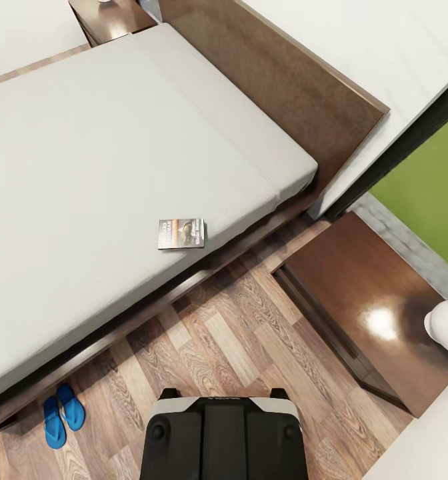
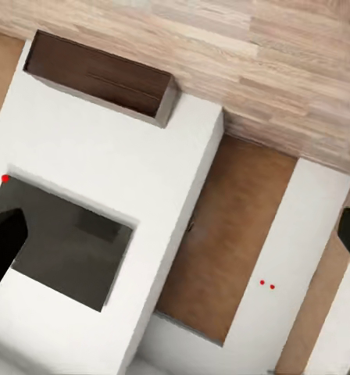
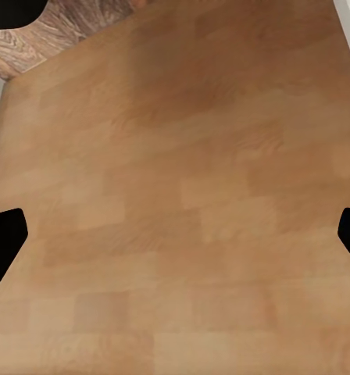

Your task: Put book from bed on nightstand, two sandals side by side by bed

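You see the large low bed with its light grey mattress [image 1: 84,147] carrying the thin dark paperback book [image 1: 181,233] near its edge. On the wood-plank floor [image 1: 251,333], two bright blue flat sandals [image 1: 63,415] lie side by side just beside the bed.

Book [image 1: 181,233]: thin dark-covered paperback, central photo, lay flat on grey mattress of bed [image 1: 104,160], near its floor-side edge. Two blue sandals [image 1: 63,413] lay side by side on wood floor, just beside bed frame. Glossy dark brown nightstand [image 1: 364,300] stood beside headboard; second nightstand [image 1: 111,17] at far side.
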Motion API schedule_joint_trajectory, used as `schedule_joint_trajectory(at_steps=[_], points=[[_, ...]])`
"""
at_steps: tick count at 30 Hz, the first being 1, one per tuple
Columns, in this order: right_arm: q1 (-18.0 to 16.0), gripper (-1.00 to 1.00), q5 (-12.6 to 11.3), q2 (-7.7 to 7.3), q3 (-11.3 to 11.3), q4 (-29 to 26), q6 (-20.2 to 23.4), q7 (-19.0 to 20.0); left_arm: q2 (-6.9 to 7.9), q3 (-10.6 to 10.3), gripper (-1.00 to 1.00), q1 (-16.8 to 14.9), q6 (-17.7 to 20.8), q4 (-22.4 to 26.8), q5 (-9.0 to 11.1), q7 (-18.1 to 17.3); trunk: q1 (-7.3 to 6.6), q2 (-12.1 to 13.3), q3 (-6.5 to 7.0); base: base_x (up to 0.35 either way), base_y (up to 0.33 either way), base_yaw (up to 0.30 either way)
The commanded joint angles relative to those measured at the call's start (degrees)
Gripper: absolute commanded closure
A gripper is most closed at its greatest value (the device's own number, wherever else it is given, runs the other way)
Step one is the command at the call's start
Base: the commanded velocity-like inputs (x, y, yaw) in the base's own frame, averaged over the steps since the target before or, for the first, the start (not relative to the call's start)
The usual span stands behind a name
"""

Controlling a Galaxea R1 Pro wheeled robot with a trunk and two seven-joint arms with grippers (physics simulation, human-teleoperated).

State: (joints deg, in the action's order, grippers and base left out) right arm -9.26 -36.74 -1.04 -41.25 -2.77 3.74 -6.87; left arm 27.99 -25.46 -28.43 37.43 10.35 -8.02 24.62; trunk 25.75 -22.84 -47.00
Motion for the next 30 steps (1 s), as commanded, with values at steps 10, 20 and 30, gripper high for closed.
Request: schedule_joint_trajectory(at_steps=[10,20,30], points=[[-0.03,-1.00,-0.35,-0.02,-0.50,-0.22,0.39,-0.34,-6.05,0.16,-1.00,8.78,-5.55,0.01,1.85,-4.40,0.04,-0.08,-0.05,0.000,0.000,0.000],[-0.06,-1.00,-0.42,-0.02,-0.50,-0.18,0.33,-0.34,-11.20,0.32,-1.00,12.02,-15.31,0.04,10.92,-8.59,0.04,-0.08,-0.05,0.000,0.000,0.000],[-0.06,-1.00,-0.51,-0.15,-0.50,0.04,0.31,-0.41,-12.83,0.40,-1.00,12.47,-23.72,0.18,21.29,-14.73,0.04,-0.08,-0.05,0.000,0.000,0.000]])
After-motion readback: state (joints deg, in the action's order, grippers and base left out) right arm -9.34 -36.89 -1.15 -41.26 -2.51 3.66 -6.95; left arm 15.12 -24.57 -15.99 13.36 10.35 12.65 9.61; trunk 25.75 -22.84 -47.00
